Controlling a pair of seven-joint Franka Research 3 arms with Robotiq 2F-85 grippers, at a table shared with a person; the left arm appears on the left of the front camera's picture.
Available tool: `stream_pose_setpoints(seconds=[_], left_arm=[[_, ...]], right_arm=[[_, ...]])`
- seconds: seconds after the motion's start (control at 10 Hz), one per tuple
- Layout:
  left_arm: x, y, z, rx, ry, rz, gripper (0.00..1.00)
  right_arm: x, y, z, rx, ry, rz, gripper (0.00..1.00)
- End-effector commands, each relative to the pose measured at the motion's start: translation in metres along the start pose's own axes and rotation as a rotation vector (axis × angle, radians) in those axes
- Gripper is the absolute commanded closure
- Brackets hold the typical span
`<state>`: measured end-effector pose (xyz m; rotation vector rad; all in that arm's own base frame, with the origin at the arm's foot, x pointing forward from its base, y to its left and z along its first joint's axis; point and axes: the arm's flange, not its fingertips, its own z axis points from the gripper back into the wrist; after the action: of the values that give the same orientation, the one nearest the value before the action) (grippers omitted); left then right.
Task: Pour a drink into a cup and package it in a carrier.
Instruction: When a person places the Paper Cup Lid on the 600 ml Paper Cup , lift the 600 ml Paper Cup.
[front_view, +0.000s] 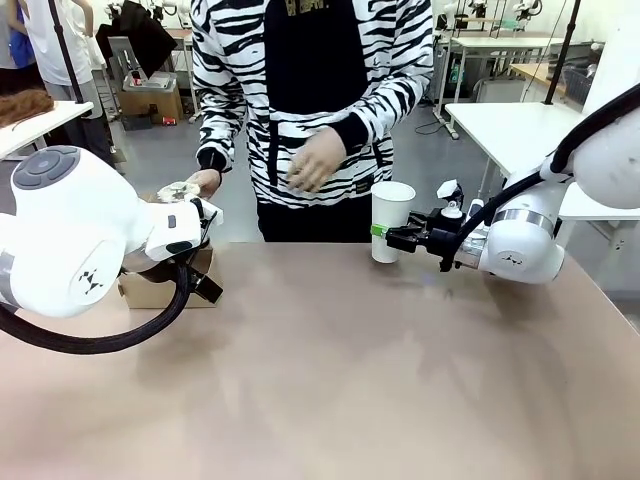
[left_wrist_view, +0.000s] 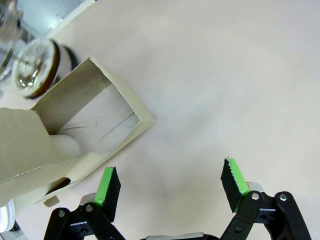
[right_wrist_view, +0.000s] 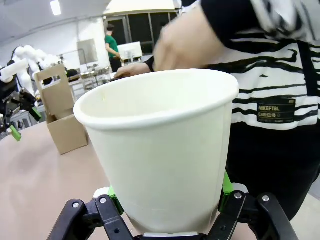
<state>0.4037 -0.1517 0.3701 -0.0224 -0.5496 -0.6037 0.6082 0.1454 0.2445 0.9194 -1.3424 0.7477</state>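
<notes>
- White paper cup (front_view: 392, 212) stands near the far edge of the table (front_view: 330, 380), in front of the person (front_view: 310, 60). The right gripper (front_view: 392, 238) is clamped on its lower part, its arm reaching in low and level from the right.
- Seen from the right wrist, the cup's mouth is open and a green pad (right_wrist_view: 226, 184) presses on each side of its base. A blurred hand (right_wrist_view: 200, 40) is above the rim.
- The brown cardboard carrier (front_view: 150, 288) sits at the table's left, half hidden behind the left arm in the front view. The left wrist view looks down into one open compartment.
- The left gripper (left_wrist_view: 170, 182) points down over bare table just beside the carrier's corner, jaws spread wide with nothing between them.
- Beyond the carrier stands a round vessel with a shiny top. In the front view the person's other hand (front_view: 205, 182) is at it.
</notes>
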Motion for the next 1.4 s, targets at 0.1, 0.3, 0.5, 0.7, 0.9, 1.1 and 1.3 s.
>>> stream_pose_setpoints(seconds=[0.1,0.3,0.5,0.7,0.9,1.1,1.3], left_arm=[[0.0000,0.0000,0.0005,-0.002,-0.002,0.000,0.00],[0.0000,0.0000,0.0005,-0.002,-0.002,0.000,0.00],[0.0000,0.0000,0.0005,-0.002,-0.002,0.000,0.00],[0.0000,0.0000,0.0005,-0.002,-0.002,0.000,0.00],[0.0000,0.0000,0.0005,-0.002,-0.002,0.000,0.00],[0.0000,0.0000,0.0005,-0.002,-0.002,0.000,0.00],[0.0000,0.0000,0.0005,-0.002,-0.002,0.000,0.00]], right_arm=[[0.0032,0.0006,-0.0021,-0.002,0.001,-0.002,0.20],[0.0032,0.0006,-0.0021,-0.002,0.001,-0.002,0.20],[0.0032,0.0006,-0.0021,-0.002,0.001,-0.002,0.20],[0.0032,0.0006,-0.0021,-0.002,0.001,-0.002,0.20],[0.0032,0.0006,-0.0021,-0.002,0.001,-0.002,0.20],[0.0032,0.0006,-0.0021,-0.002,0.001,-0.002,0.20],[0.0032,0.0006,-0.0021,-0.002,0.001,-0.002,0.20]])
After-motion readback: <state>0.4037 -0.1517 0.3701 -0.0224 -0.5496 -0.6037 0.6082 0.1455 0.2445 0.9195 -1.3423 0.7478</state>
